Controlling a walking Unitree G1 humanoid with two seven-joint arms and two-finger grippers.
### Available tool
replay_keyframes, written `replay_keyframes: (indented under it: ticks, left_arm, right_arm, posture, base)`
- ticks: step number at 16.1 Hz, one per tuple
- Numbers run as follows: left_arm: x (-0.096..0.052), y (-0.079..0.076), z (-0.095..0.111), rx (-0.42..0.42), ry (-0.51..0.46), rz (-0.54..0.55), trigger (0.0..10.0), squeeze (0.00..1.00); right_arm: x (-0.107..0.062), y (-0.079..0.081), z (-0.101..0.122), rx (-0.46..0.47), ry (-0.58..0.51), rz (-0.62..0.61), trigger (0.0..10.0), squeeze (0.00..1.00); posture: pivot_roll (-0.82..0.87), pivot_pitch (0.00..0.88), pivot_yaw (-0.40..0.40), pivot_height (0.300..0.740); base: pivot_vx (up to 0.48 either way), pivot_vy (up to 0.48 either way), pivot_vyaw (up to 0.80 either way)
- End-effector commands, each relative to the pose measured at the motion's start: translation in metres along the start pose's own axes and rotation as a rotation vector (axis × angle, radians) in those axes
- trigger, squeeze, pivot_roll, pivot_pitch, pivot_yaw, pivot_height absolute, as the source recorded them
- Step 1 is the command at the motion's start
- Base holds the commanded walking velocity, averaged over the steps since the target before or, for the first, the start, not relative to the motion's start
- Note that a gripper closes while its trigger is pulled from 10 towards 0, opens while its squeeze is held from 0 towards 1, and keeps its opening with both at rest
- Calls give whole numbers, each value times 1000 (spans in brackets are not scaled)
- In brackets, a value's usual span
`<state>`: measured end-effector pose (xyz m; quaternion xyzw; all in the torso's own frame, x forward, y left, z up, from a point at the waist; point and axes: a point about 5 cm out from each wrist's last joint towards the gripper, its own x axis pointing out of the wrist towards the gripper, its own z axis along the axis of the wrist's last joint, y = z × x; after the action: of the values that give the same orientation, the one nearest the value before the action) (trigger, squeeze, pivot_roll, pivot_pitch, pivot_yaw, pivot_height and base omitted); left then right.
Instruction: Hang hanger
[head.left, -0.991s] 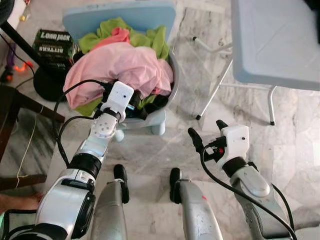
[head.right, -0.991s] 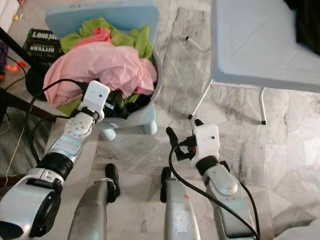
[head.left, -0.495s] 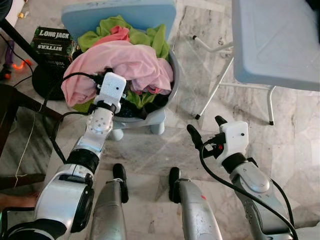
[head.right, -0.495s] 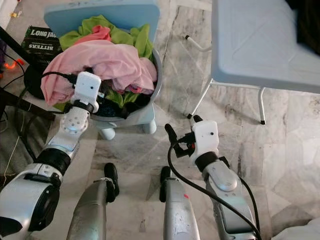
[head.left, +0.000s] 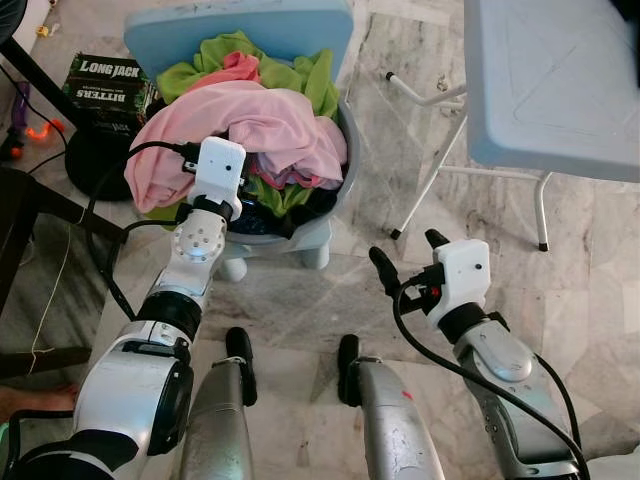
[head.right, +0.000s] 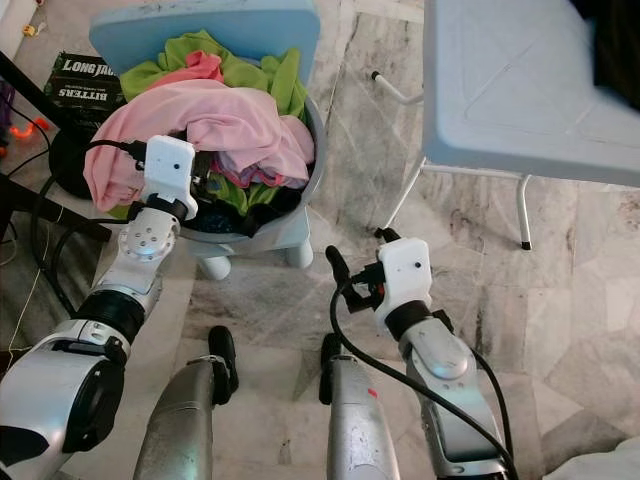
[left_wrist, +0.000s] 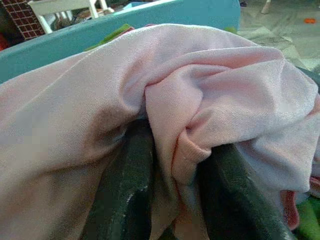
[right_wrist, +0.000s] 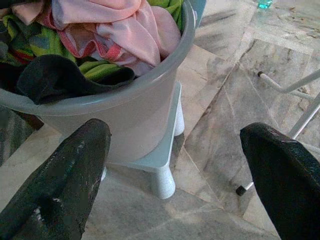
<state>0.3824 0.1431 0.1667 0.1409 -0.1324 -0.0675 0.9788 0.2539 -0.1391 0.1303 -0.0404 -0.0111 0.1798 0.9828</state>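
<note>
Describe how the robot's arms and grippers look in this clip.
Both arms are silver with black joint bands. Each wrist carries a white camera box fed by a black cable. The left gripper and right gripper have long black fingers; the left wrist has a white perforated disc.

Pink cloth (head.left: 260, 125) over lime-green garments (head.left: 300, 80); grey basin (right_wrist: 130, 107); pale blue stool (head.left: 240, 25); grey-veined marble floor (head.left: 330, 290); black box (head.left: 105, 80), white lettering.

Head eyes look down; both wrist views share the basin (right_wrist: 125, 107).
</note>
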Motion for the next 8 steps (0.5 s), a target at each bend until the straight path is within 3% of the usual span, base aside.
replay_keyframes:
  ticks: [1, 3, 4, 5, 6, 8]
  left_arm:
    - [-3, -5, -6, -5, 26, -19, 0, 0]
    - [-2, -8, -7, 3, 40, -41, 0, 0]
    - [-2, -16, -9, 24, 66, -115, 0, 0]
    - [-2, -26, -12, 102, 109, -224, 0, 0]
    - [-2, -27, -10, 129, 104, -255, 0, 0]
    - [4, -21, 6, 100, 12, -219, 0, 0]
  right_arm:
    - [-4, 1, -10, 9, 40, -3, 10000, 0]
    - [-3, 1, -10, 8, 39, -5, 10000, 0]
    - [-3, 1, -11, 8, 38, -7, 10000, 0]
    - [-3, 1, -11, 8, 37, -7, 10000, 0]
    - [-3, 1, -11, 8, 37, -8, 10000, 0]
    - [-3, 1, -12, 8, 37, -12, 10000, 0]
  posture:
    - [-190, 481, -60, 740]
    - [-189, 481, -58, 740]
    - [-187, 481, -57, 740]
    - [-187, 479, -54, 740]
    - [-184, 478, -52, 740]
    - [-182, 477, -50, 740]
  base:
    - [0, 0, 0]
    - [0, 0, 0]
    - [0, 0, 0]
    - [0, 0, 0]
    - [0, 0, 0]
    - [0, 0, 0]
